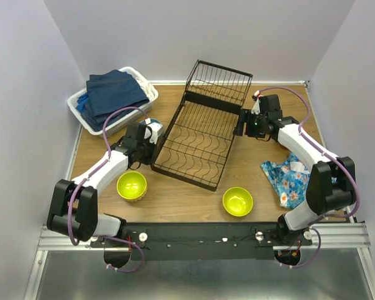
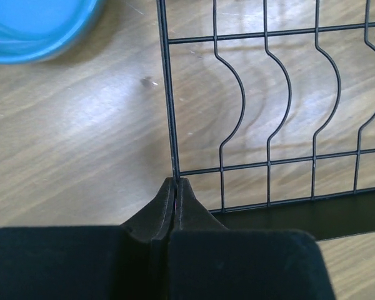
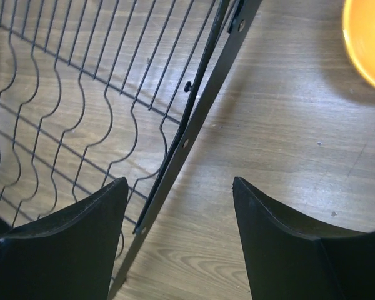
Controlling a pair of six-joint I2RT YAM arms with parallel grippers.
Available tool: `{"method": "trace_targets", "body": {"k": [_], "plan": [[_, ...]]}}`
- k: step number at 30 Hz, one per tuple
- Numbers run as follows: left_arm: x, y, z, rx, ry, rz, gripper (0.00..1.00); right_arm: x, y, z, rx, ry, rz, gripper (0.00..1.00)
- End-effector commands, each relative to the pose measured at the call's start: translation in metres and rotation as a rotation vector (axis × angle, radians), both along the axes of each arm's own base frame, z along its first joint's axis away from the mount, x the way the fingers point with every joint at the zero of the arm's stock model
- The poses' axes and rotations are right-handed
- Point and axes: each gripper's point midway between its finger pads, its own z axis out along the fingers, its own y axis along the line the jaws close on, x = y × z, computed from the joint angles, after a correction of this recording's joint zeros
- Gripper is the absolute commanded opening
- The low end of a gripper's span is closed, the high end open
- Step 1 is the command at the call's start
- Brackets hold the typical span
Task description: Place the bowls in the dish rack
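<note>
Nearest, one lime-yellow glossy round bowl (image 1: 132, 185) sits near-left on the wooden table (image 1: 181, 203), a second lime-yellow bowl (image 1: 237, 201) near-right. Beyond them the black wire dish rack (image 1: 197, 140) lies mid-table. Left gripper (image 2: 176, 183) is pressed shut at the rack's left rim wire; right gripper (image 3: 181, 187) gapes wide astride its right rail. Blue glossy bowl (image 2: 37, 25) lies left of the rack.

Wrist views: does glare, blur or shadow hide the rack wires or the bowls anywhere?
Left wrist: rack wires crisp, a pale sheen on the table, the blue bowl cropped and slightly soft, the left gripper close and blurred. Right wrist: rack rim sharp with a soft shadow beside it, the orange bowl cropped, bright, soft-edged.
</note>
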Motion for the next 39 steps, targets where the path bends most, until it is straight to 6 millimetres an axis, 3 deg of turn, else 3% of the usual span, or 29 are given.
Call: {"method": "trace_targets", "body": {"k": [1,5,11,20,25,29,30,32,36,39], "plan": [[-0.03,-0.037,0.001,-0.177,0.123,0.029,0.0,-0.006,-0.02,-0.014,-0.076,0.03,-0.117,0.73],[-0.029,-0.042,-0.001,-0.215,0.143,0.12,0.0,-0.014,-0.024,-0.029,-0.097,0.075,-0.142,0.68],[-0.024,-0.041,0.005,-0.278,0.16,0.277,0.0,-0.008,-0.026,-0.036,-0.103,0.091,-0.171,0.61],[-0.042,-0.056,0.005,-0.334,0.194,0.261,0.0,0.007,-0.011,-0.045,-0.09,0.118,-0.161,0.53],[-0.057,-0.072,0.007,-0.365,0.218,0.206,0.0,0.005,-0.005,-0.05,-0.095,0.132,-0.158,0.51],[-0.058,-0.078,0.011,-0.374,0.222,0.197,0.0,0.005,-0.013,-0.032,-0.131,0.113,-0.188,0.47],[-0.056,-0.08,0.013,-0.379,0.218,0.196,0.0,0.008,-0.018,-0.018,-0.137,0.079,-0.208,0.47],[-0.056,-0.084,0.014,-0.381,0.222,0.191,0.0,0.004,-0.019,-0.012,-0.14,0.081,-0.209,0.48],[-0.048,-0.082,0.016,-0.342,0.215,0.252,0.0,-0.007,-0.013,-0.013,-0.098,0.102,-0.192,0.66],[-0.045,-0.074,0.011,-0.295,0.231,0.323,0.0,-0.013,-0.014,-0.021,-0.1,0.118,-0.188,0.67]]}}
